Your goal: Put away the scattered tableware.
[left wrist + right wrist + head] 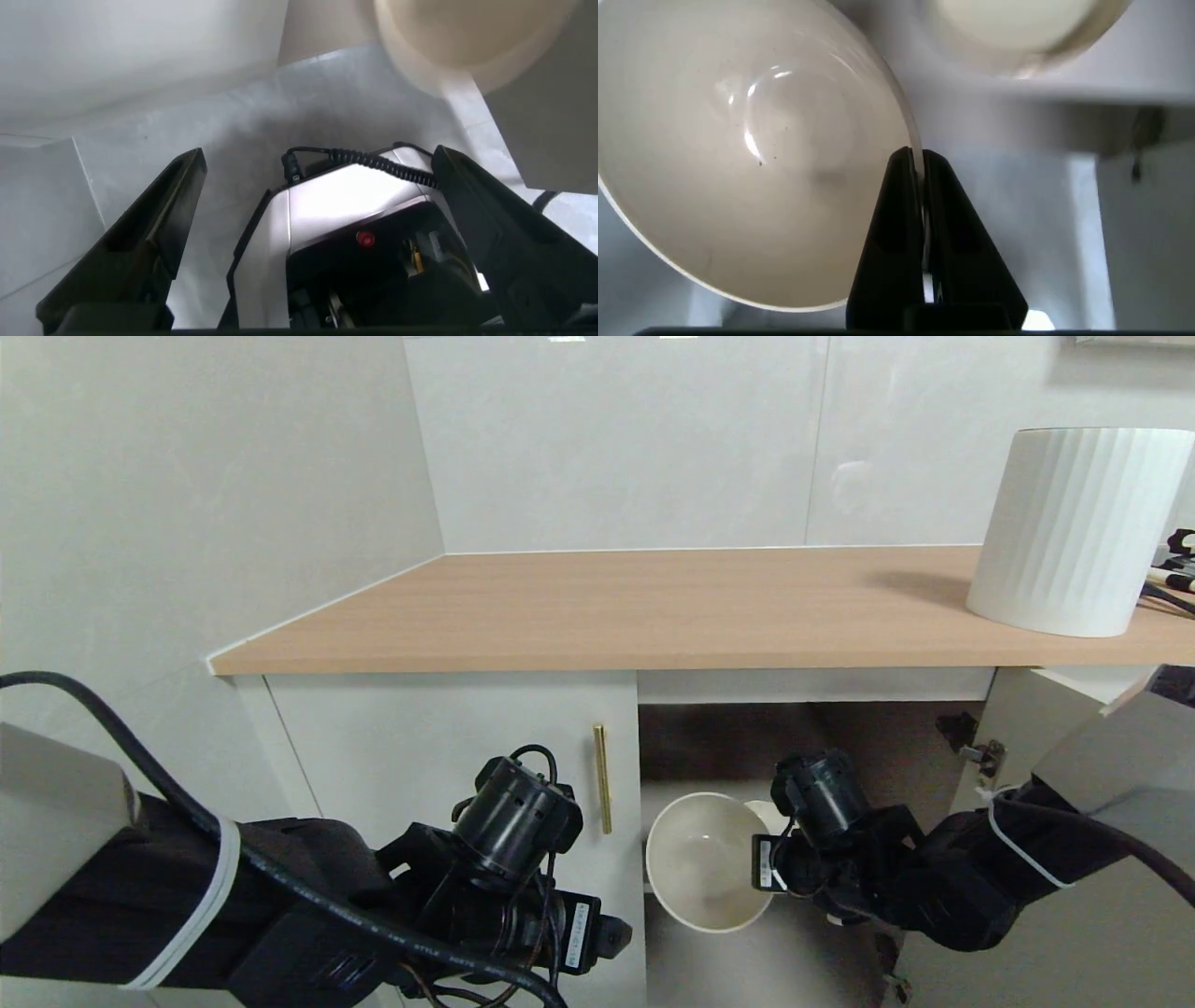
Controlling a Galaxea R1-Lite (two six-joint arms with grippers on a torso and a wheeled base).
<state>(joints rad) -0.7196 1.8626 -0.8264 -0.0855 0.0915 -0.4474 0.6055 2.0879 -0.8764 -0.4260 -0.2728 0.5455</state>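
**Head view says it all: bowl hangs left of the fingers, cupboard is straight ahead**

So the right gripper (pixel 767 870) has its fingers closed tight on the rim of the cream, round, glossy ceramic bowl (pixel 702 861). The bowl is tipped up on edge, with its mouth facing back up toward the camera. The whole body of the bowl sticks out to the robot's left of the pinch point, right in front of the open white cupboard bay (pixel 812 737) under the wooden countertop (pixel 653 607).

The part that matters, I reckon, is that the bowl's free edge is close to the closed white door with the brass bar handle (pixel 602 791), so going in probably wants a nudge to the right.

There's a second cream bowl (pixel 1018 23) sitting on the shelf just beyond.

The left gripper (pixel 320 159) is spread wide and holding nothing, low in front of that closed door. The right arm is clearly the one on the job.
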